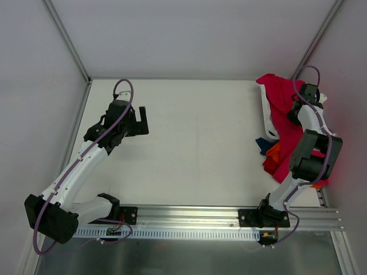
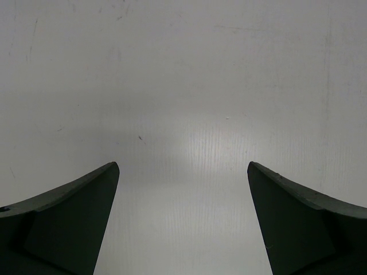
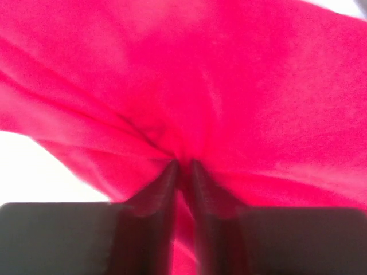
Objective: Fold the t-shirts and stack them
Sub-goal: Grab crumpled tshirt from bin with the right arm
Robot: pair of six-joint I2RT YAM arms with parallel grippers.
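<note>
The crimson t-shirt point(image 1: 279, 106) lies bunched in a pile at the table's far right. In the right wrist view it point(image 3: 229, 86) fills the picture. My right gripper point(image 3: 182, 165) is shut on a fold of it, the cloth pinched between the two fingertips. From above, the right gripper point(image 1: 307, 96) sits over the pile's back right part. A bit of the orange t-shirt point(image 1: 274, 152) peeks out below the crimson one. My left gripper point(image 1: 140, 120) hangs open over bare white table point(image 2: 183, 86) at the left, with nothing between its fingers point(image 2: 74, 217).
A white object point(image 1: 266, 117) lies along the left edge of the pile, and a scrap of blue cloth point(image 1: 264, 145) shows below it. White walls with metal frame posts point(image 1: 67, 40) enclose the table. A metal rail point(image 1: 195, 215) runs along the near edge.
</note>
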